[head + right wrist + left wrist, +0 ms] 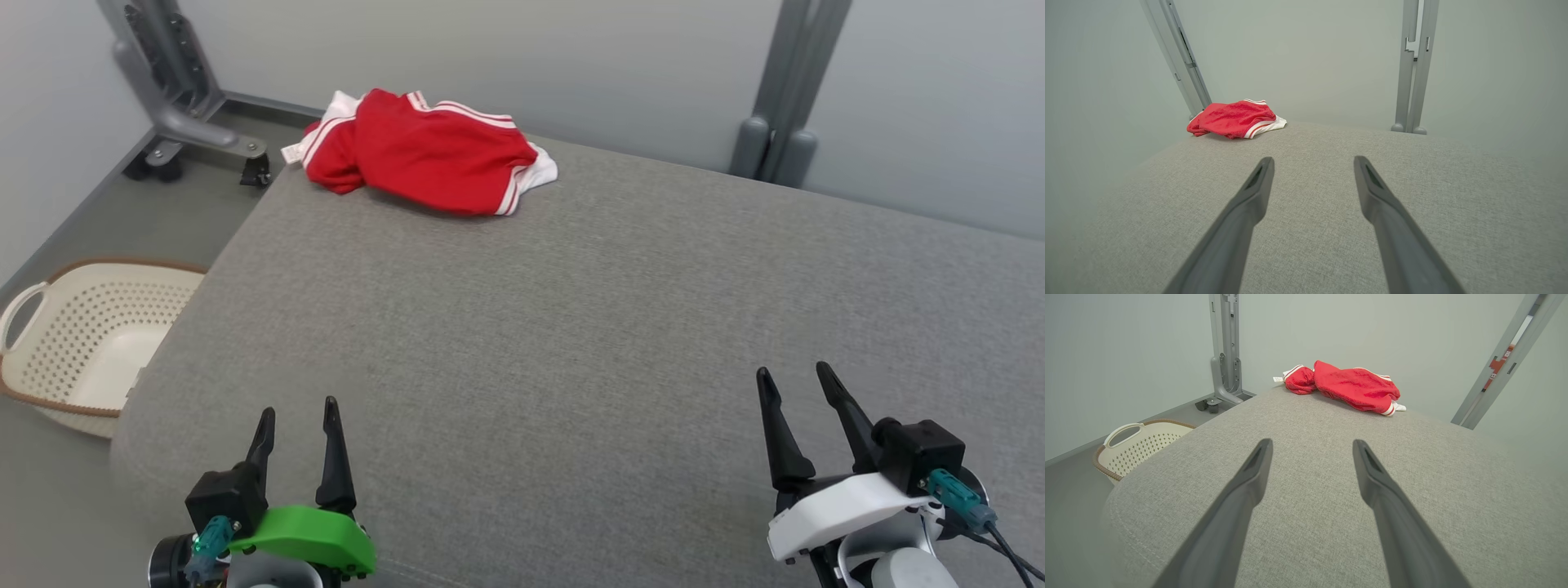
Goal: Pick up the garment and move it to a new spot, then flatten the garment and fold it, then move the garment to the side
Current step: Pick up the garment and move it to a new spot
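A crumpled red garment [424, 151] with white stripes and white trim lies bunched at the far left corner of the grey fabric surface [571, 327]. The same garment [1349, 386] sits far ahead in the left wrist view, and in the right wrist view the garment [1235, 118] lies ahead to the left. My left gripper [298, 412] hovers open over the near left edge, far from the cloth. Near the front right, my right gripper [796, 376] is also open. Nothing is between either pair of fingers.
A cream perforated laundry basket [82, 335] with a brown rim stands on the floor left of the surface. A grey metal stand on castors [184, 90] is at the back left, and a grey post [784, 90] rises behind the far right edge. Pale walls close the back.
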Robot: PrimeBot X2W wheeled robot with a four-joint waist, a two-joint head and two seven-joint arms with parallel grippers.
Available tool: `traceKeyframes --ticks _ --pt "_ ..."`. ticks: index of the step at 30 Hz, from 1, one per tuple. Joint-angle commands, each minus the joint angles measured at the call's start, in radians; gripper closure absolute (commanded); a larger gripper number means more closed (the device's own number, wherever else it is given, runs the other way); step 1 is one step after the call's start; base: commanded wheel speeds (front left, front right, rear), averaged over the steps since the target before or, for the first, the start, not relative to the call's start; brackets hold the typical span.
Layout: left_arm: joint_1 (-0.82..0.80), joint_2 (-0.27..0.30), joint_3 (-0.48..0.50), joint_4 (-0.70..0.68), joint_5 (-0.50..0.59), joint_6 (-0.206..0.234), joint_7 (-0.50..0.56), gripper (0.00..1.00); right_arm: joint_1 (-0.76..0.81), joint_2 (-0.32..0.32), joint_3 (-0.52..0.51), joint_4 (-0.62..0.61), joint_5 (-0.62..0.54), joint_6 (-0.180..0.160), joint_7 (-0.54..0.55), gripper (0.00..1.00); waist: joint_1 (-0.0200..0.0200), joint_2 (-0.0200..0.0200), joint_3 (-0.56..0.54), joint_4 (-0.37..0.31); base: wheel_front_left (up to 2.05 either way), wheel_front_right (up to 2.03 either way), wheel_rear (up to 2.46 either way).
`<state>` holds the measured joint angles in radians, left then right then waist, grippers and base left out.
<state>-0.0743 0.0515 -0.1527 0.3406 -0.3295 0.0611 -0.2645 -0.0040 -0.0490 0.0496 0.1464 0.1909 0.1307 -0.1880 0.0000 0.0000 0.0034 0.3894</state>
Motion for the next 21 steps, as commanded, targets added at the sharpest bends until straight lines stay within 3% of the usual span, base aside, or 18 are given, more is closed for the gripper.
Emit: traceKeyframes --ticks 1,12,17,21 --pt "0.007 0.002 0.004 0.000 0.009 -0.003 0.001 0.00 -0.002 -0.003 0.003 0.005 0.001 0.000 -0.006 0.00 0.0000 0.0000 0.004 0.095 0.00 0.00 0.00" --pt "0.025 0.001 0.026 -0.011 0.013 -0.008 0.001 0.00 -0.009 -0.003 0.027 0.004 -0.008 0.000 -0.001 0.00 0.0000 0.0000 0.022 0.131 0.00 0.00 0.00" --pt "-0.023 0.007 0.051 -0.036 0.014 -0.011 0.001 0.00 -0.033 -0.003 0.012 -0.031 -0.039 0.000 0.011 0.00 0.0000 0.0000 0.078 0.101 0.00 0.00 0.00" --pt "-0.106 0.050 0.070 -0.058 0.026 -0.027 0.001 0.00 -0.059 -0.003 0.001 -0.078 -0.062 0.000 0.024 0.00 0.0000 0.0000 0.136 0.059 0.00 0.00 0.00"
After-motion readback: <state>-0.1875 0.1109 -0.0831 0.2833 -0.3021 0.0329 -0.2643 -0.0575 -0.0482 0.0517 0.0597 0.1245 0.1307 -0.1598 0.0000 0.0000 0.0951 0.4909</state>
